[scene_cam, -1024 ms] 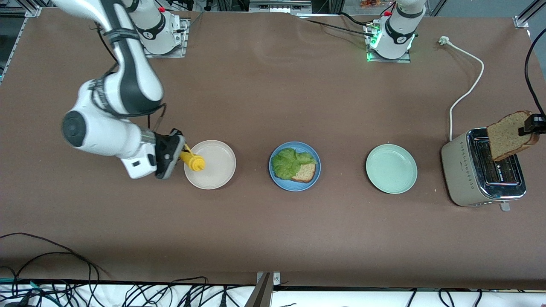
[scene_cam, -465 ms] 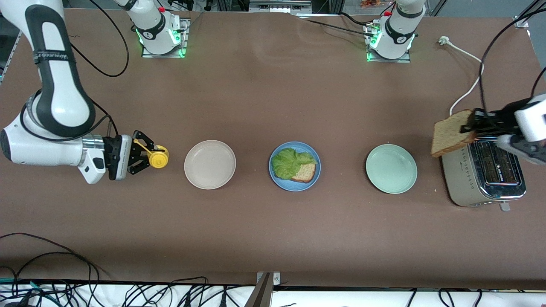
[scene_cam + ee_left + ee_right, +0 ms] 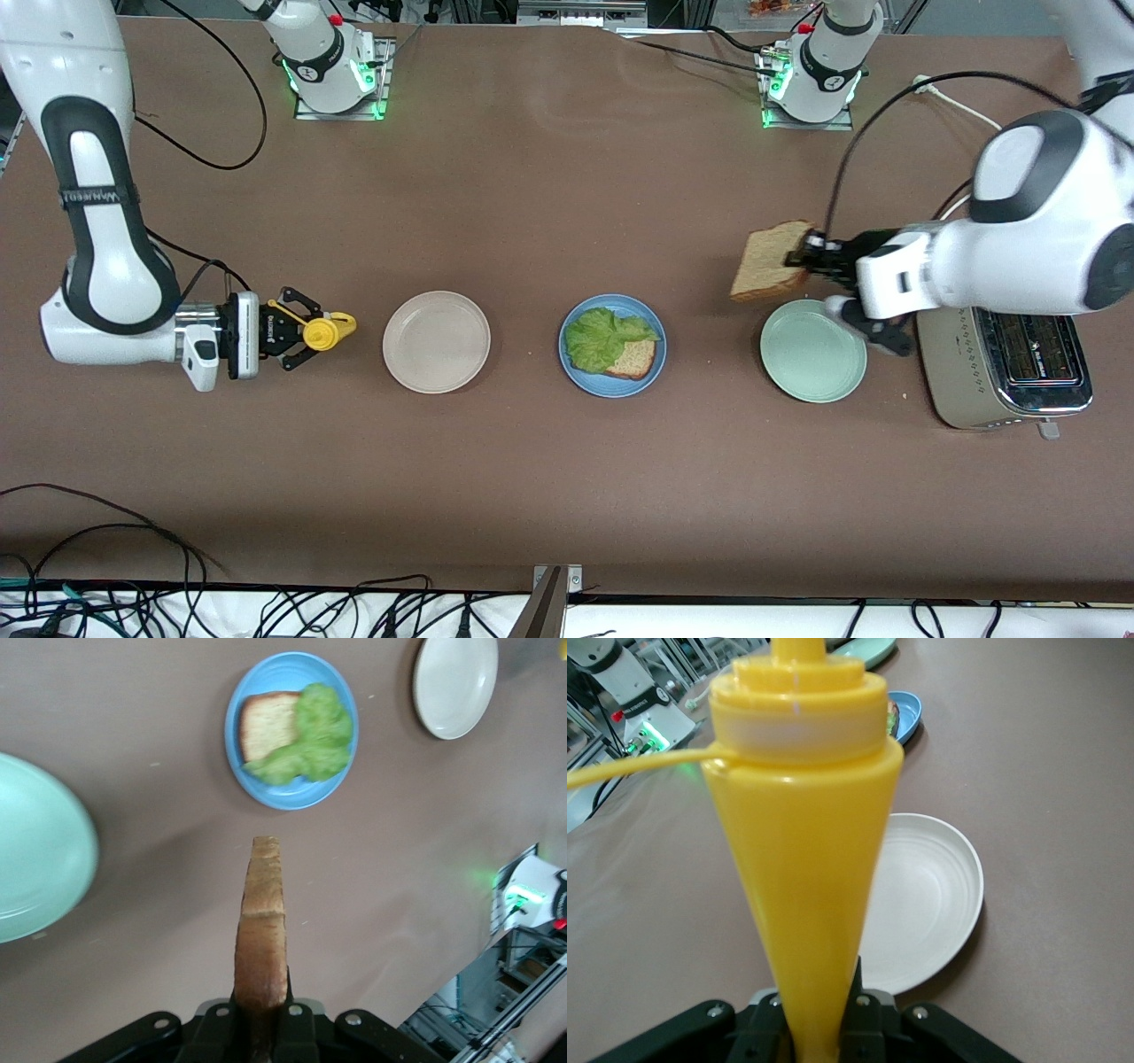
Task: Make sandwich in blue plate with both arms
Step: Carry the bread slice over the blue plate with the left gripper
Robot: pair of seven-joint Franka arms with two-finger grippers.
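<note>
Brown tabletop runs under everything. Nearest the front camera sits the blue plate (image 3: pixel 612 384), at mid-table, with a bread slice and lettuce (image 3: pixel 602 338) on it. My left gripper (image 3: pixel 806 256) is clamped on the top slice (image 3: pixel 769 262), held on edge over the table by the green plate (image 3: pixel 813 351); the blue plate lies toward the right arm's end from it. My right gripper (image 3: pixel 297 330) waits, closed on a yellow bottle (image 3: pixel 326 331), beside the beige plate (image 3: pixel 436 341).
</note>
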